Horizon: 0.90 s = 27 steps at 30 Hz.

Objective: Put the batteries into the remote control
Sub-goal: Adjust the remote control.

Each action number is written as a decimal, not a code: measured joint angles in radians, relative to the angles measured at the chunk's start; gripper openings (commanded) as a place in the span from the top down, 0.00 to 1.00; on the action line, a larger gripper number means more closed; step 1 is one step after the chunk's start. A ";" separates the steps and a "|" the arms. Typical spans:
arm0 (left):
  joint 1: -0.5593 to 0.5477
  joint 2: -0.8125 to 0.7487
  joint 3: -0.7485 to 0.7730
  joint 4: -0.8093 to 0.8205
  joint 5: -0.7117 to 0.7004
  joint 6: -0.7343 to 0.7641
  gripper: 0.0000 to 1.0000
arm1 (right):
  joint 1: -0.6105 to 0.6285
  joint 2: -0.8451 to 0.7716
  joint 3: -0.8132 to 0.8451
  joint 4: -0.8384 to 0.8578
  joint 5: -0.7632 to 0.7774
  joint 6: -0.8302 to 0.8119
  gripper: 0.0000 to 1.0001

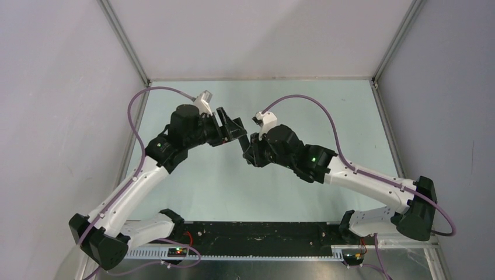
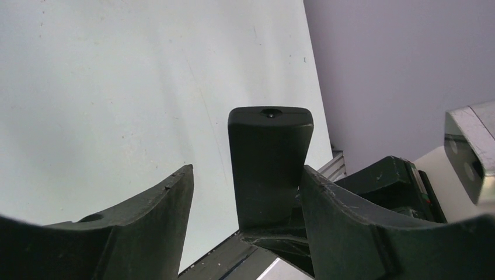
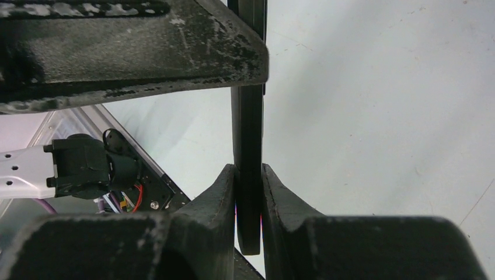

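The remote control (image 2: 269, 157), a slim black bar, is held up in the air between both grippers. My right gripper (image 3: 249, 173) is shut on its lower end; in the right wrist view I see the remote (image 3: 248, 128) edge-on between the two fingers. My left gripper (image 2: 246, 170) is open around the remote's other part: the remote lies against the right finger (image 2: 350, 221), with a clear gap to the left finger (image 2: 157, 221). In the top view the left gripper (image 1: 234, 129) and the right gripper (image 1: 251, 147) meet mid-table. The batteries are out of view.
The pale table surface (image 1: 192, 192) lies below both grippers. Grey enclosure walls and metal posts (image 1: 125, 41) stand round it. A black rail (image 1: 262, 233) with wiring runs along the near edge. The left gripper's finger (image 3: 134, 52) crosses the top of the right wrist view.
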 measured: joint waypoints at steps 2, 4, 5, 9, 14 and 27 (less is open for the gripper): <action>0.000 0.009 0.000 -0.005 0.000 0.001 0.26 | 0.004 0.004 0.000 -0.002 0.009 -0.003 0.87; -0.001 0.020 0.000 -0.008 0.000 0.004 0.25 | 0.008 0.009 0.003 -0.002 0.014 -0.005 0.88; -0.002 0.027 0.001 -0.011 0.000 0.006 0.24 | 0.010 0.012 0.005 -0.002 0.015 -0.007 0.87; -0.005 0.046 0.005 -0.015 0.003 0.006 0.39 | 0.016 0.016 0.006 -0.002 0.014 -0.010 0.87; -0.006 0.061 0.017 -0.011 0.016 0.002 0.59 | 0.018 0.025 0.006 -0.003 0.013 -0.010 0.87; -0.009 0.081 0.018 -0.023 0.035 0.005 0.92 | -0.003 0.035 0.014 -0.004 -0.030 0.025 0.12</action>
